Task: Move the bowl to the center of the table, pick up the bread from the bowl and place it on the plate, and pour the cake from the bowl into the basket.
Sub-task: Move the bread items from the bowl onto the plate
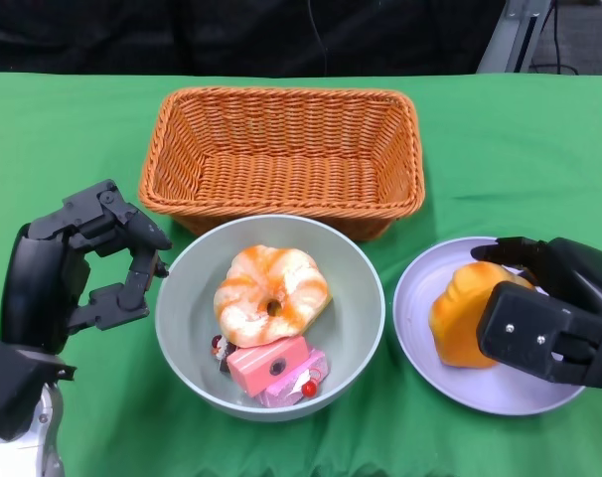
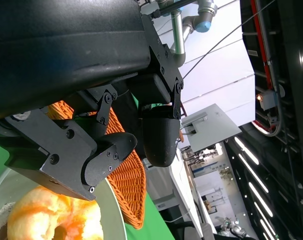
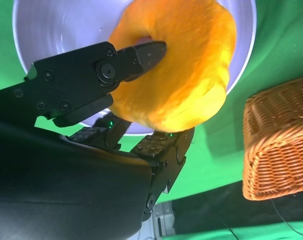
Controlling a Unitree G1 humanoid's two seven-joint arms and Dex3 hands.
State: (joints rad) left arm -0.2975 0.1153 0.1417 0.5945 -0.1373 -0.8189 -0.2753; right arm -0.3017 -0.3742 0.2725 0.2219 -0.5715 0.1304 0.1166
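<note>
Right hand (image 1: pixel 551 320) up front, fingers wrapped around the orange bread (image 1: pixel 465 316) on the plate (image 1: pixel 420 328), right of the bowl (image 1: pixel 182 348). Bread looks delivered but not let go. Bowl sits just before the basket (image 1: pixel 281 149), a ring pastry (image 1: pixel 271 293) and pink cake (image 1: pixel 276 366) inside; pouring remains. Left hand (image 1: pixel 92 268) hovers by the bowl's rim, fingers nearly shut, empty.

Right wrist: fingers (image 3: pixel 141 55) clamp the bread.

Left wrist: fingers (image 2: pixel 111 150) nearly shut above the bowl's rim, holding nothing.

right hand (image 1: pixel 549 318) gripping bread (image 1: pixel 465 313) on plate (image 1: pixel 420 298)
</note>
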